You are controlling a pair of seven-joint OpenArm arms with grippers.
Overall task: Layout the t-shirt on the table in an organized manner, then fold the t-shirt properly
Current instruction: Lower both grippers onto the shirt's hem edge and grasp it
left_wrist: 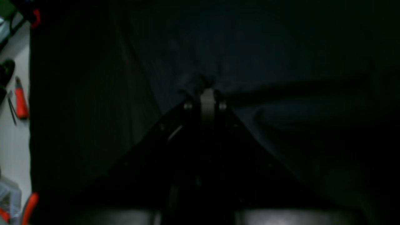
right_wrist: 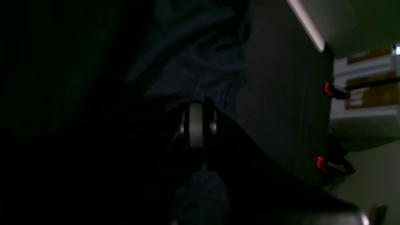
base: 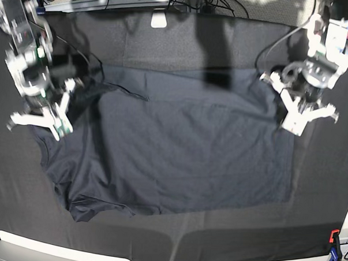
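Both grippers sit at the shirt's two ends from where I'm driving. I've got the t-shirt (base: 179, 154) spread wide across the middle of the worktop (base: 327, 195), dark navy against the black matte cloth, mostly flat through the body. Its right edge runs fairly straight; the left end is bunched, with a rumpled lump at the near-left corner and a fold of fabric at the far-left. Faint creases cross the chest area.

Left gripper (base: 294, 119), on the right of the base view, has its jaws pinched together on the t-shirt's far-right corner; in the left wrist view I see the fabric puckering right at the tips (left_wrist: 207, 89). Right gripper (base: 60, 127), on the left of the base view, is closed too, down at the shirt's left edge; its wrist view shows wrinkled fabric gathered at the tips (right_wrist: 196, 104), so I read it as gripping cloth.

Red clamps (right_wrist: 326, 89) show on the worktop's edge.
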